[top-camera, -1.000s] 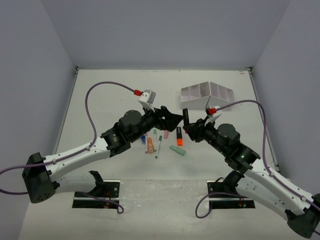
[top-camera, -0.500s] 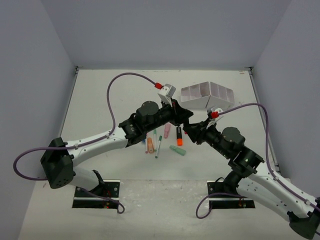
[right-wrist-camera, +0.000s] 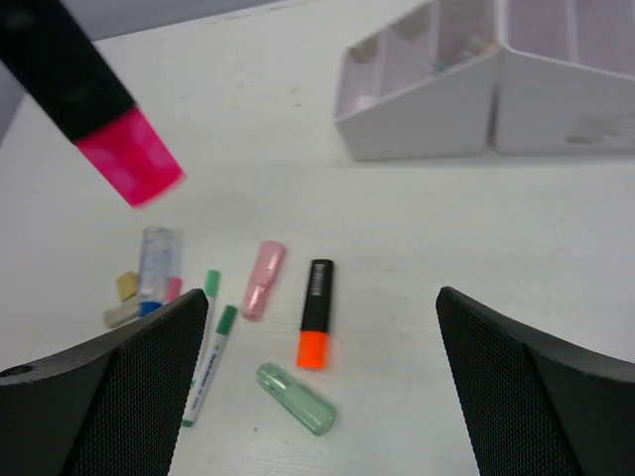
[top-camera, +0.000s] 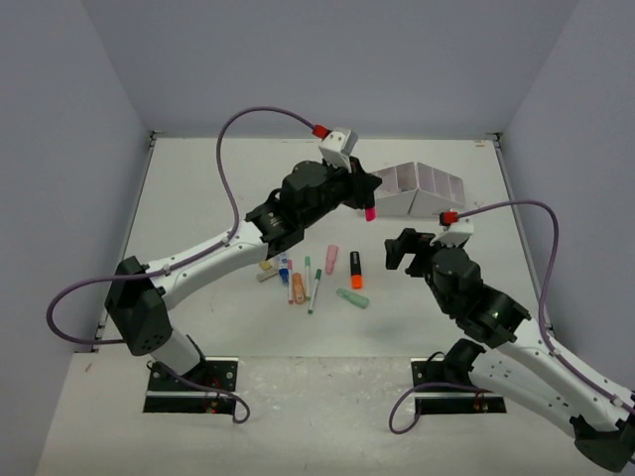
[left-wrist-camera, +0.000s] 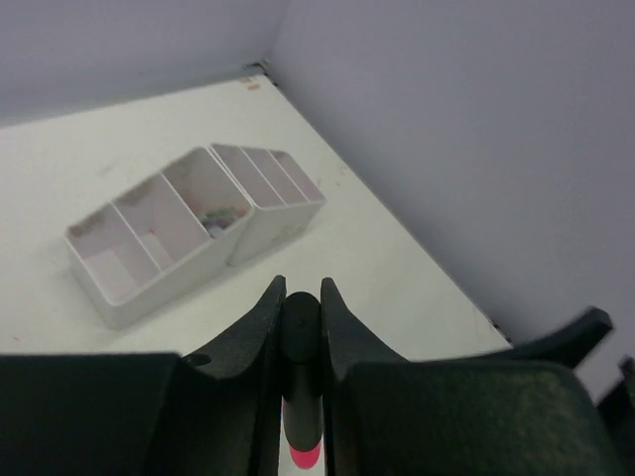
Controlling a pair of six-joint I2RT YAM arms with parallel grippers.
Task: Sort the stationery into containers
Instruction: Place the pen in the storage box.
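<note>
My left gripper (top-camera: 366,191) is shut on a pink-and-black highlighter (top-camera: 369,211), pink end hanging down, held in the air just left of the white organizer (top-camera: 417,188). In the left wrist view its black body (left-wrist-camera: 301,347) sits squeezed between the fingers of that gripper (left-wrist-camera: 301,296), with the organizer (left-wrist-camera: 189,233) ahead. My right gripper (top-camera: 405,248) is open and holds nothing. In the right wrist view that gripper (right-wrist-camera: 322,297) hovers over an orange highlighter (right-wrist-camera: 316,319), and the pink highlighter (right-wrist-camera: 99,109) hangs at the upper left.
Loose stationery lies between the arms: a pink highlighter (top-camera: 330,259), a green highlighter (top-camera: 352,297), green-capped pens (top-camera: 315,288), a peach item (top-camera: 296,288) and small tan blocks (top-camera: 266,268). Some organizer compartments (right-wrist-camera: 446,89) hold small items. Grey walls ring the table.
The left gripper closed on the highlighter that the right gripper held upright, then carried it up toward the organizer. The right gripper opened and drew back.
</note>
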